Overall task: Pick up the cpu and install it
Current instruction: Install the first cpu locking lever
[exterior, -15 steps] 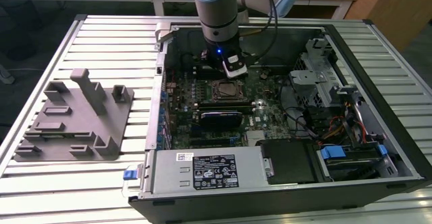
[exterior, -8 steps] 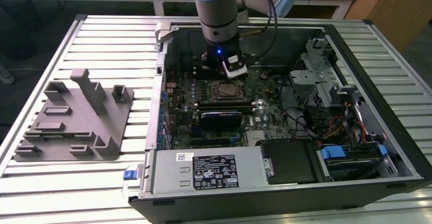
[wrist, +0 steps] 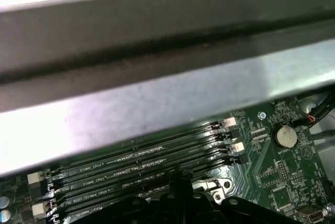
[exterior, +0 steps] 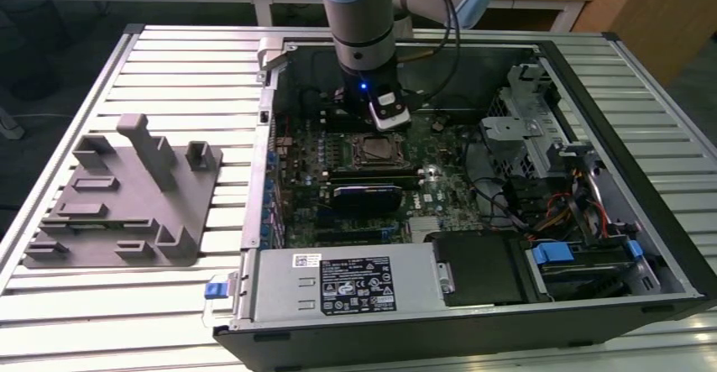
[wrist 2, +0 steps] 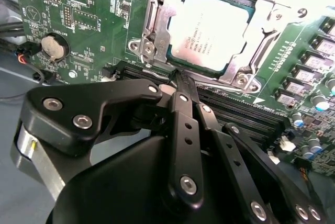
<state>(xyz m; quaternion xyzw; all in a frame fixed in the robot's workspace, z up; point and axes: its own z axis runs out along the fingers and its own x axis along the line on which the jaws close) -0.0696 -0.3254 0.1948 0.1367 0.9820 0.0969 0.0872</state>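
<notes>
The slatted tabletop (exterior: 168, 61) carries an open computer case (exterior: 448, 338), and the arm (exterior: 364, 19) reaches down into it from twelve o'clock in the exterior view. The cpu (exterior: 375, 148) lies flat in its socket near the middle of the green motherboard (wrist 2: 89, 20). In the second wrist view its shiny top (wrist 2: 212, 28) shows through the metal socket frame (wrist 2: 157, 25) that lies around it. The end effector (wrist 2: 177, 75) hangs just beside that frame, at roughly twelve o'clock from the cpu in the exterior view. Its black fingertips are drawn together and hold nothing. I cannot tell whether the tip touches the board. Long dark memory slots (wrist: 146, 161) run just past the tip, and a round coin battery (wrist: 285, 136) sits farther along the board. A grey tray (exterior: 112, 212) with upright posts rests on the tabletop at nine o'clock from the case, on the exterior view's left. A metal power supply box (exterior: 348, 280) lies at six o'clock inside the case.
</notes>
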